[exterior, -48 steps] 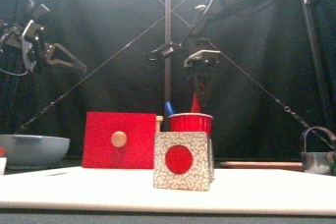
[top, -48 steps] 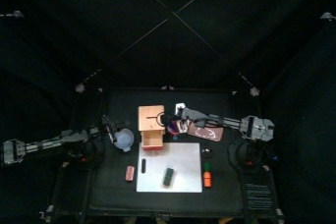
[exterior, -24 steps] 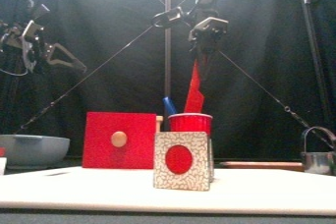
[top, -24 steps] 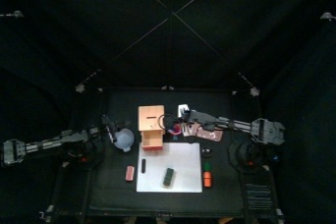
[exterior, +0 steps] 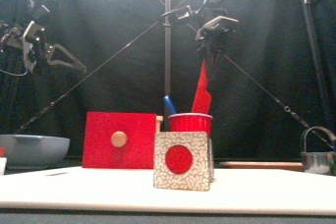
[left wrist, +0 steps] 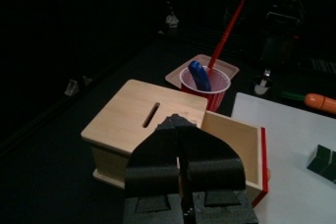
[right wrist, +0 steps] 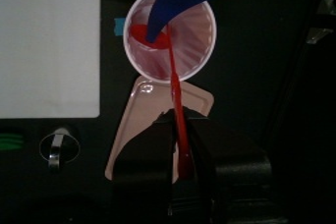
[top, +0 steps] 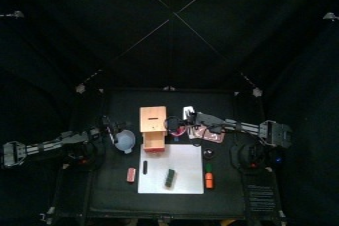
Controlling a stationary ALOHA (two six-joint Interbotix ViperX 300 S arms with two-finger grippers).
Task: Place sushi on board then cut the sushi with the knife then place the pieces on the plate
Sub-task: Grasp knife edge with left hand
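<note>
So far only step one is done: the sushi (top: pixel 169 177) lies uncut on the near part of the board (top: pixel 185 159), and the right gripper (exterior: pixel 214 33) clamps the red knife (exterior: pixel 201 85), tip at the rim of the cup (exterior: pixel 192 122); cutting and plating remain. The left gripper (left wrist: pixel 179 122), jaws together, hangs high at the left by the box (left wrist: pixel 132 120); bare board lies far of the sushi, an orange toy (top: pixel 209 179) to its right

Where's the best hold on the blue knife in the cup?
Grip the blue knife by the end poking above the rim of the red cup, coming down from above: it leans inside the cup, whose wall hides the rest.
</note>
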